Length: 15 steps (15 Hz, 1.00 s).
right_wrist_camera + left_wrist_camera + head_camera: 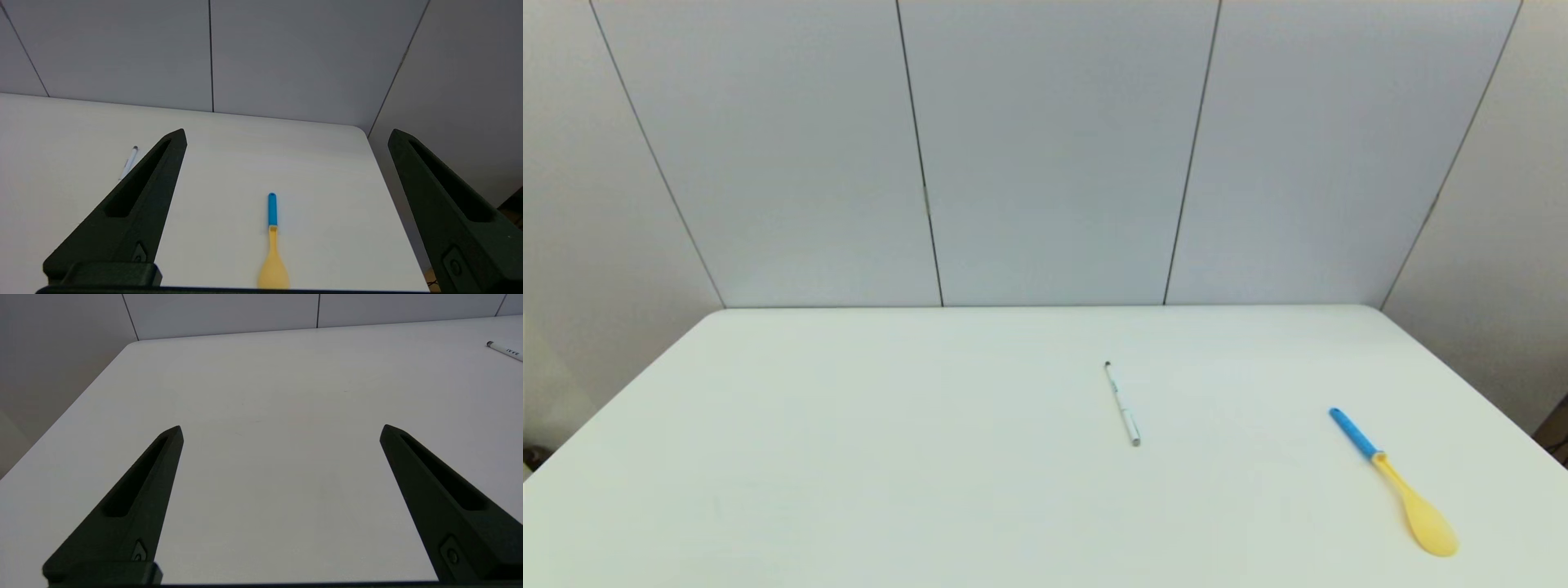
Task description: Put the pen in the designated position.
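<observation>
The pen (1121, 403) lies flat on the white tabletop (849, 457), a little right of its middle, dark tip toward the back wall, nothing touching it. Neither claw appears in the head view, so both arms look parked near the robot. From the right claw (286, 132), whose fingers are spread wide with nothing between them, the pen (129, 161) sits ahead and off toward the robot's left, partly hidden behind one black finger. From the left claw (281, 428), equally wide open and empty, only the pen's (506, 350) dark tip and some printed barrel marks peek in, well ahead and toward the robot's right.

The yellow spoon (1398, 483) with its blue handle lies well apart from the pen; it sits straight ahead of the right claw, handle pointing away.

No mark on the tabletop shows the designated position. The grasp has likely not begun, and the wide-open fingers suit an approach to so thin a thing.

Only the head view shows the whole pen and its slant; only the left wrist view shows its lettering.
</observation>
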{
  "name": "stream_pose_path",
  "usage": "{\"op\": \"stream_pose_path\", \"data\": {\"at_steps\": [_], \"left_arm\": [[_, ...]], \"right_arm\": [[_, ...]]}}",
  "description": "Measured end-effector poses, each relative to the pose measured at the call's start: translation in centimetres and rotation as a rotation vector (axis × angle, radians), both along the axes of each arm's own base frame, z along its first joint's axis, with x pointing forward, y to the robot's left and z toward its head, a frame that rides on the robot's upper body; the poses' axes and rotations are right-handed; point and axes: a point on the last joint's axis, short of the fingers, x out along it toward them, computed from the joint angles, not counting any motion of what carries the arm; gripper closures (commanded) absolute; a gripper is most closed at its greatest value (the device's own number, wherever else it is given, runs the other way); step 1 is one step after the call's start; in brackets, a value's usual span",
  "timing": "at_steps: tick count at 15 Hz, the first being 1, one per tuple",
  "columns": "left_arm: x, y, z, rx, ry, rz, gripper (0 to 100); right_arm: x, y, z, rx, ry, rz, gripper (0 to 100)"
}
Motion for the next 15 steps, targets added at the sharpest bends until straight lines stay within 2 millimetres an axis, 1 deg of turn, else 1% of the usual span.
{"op": "stream_pose_path", "data": {"at_steps": [3,5,7,9,12,15], "left_arm": [[0.0,0.0,0.0,0.0,0.0,0.0,0],[0.0,0.0,0.0,0.0,0.0,0.0,0],[0.0,0.0,0.0,0.0,0.0,0.0,0],[0.0,0.0,0.0,0.0,0.0,0.0,0],[0.0,0.0,0.0,0.0,0.0,0.0,0],[0.0,0.0,0.0,0.0,0.0,0.0,0]], "right_arm": [[3.4,0.2,1.6,0.003,0.061,0.024,0],[5.5,0.9,2.1,0.002,0.093,0.08,0],[7.3,2.0,2.6,-0.002,0.12,0.153,0],[8.8,3.4,2.8,-0.007,0.145,0.232,0],[10.6,5.7,3.0,-0.019,0.176,0.349,0],[11.5,7.9,3.0,-0.033,0.198,0.495,0]]}}
